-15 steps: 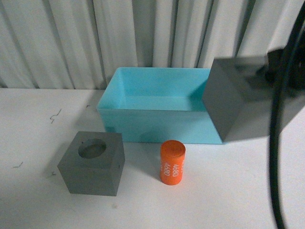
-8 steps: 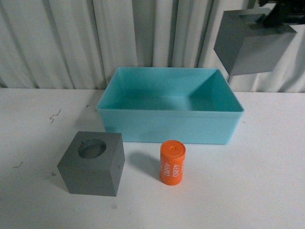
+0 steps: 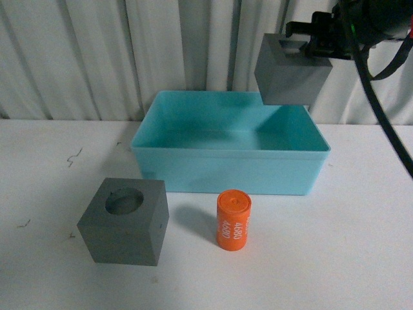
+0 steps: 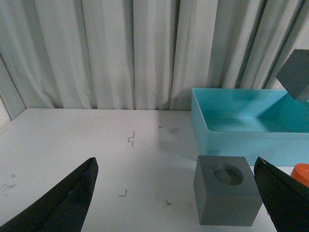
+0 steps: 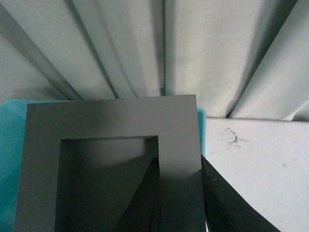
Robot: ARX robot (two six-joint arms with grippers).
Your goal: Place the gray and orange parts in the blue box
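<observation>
A: Blue box (image 3: 229, 169), location?
B: Table (image 3: 361, 258), 12 o'clock. Square-hole gray cube (image 3: 290, 81) above its 1 o'clock corner, pinched by right gripper (image 5: 179, 193).
A: Rest?
B: Round-hole gray cube (image 3: 126, 226), box's 8 o'clock; orange cylinder (image 3: 233, 219), 6 o'clock; left gripper (image 4: 176, 162) spread wide

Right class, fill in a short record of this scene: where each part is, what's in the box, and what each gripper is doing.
Cube with square hole: in the air, held by the right gripper above the blue box, over its far right corner
Cube with round hole: on the table, in front of the box's left end
Orange cylinder: upright on the table, in front of the box
Box contents: nothing visible
Left gripper: open, holding nothing
</observation>
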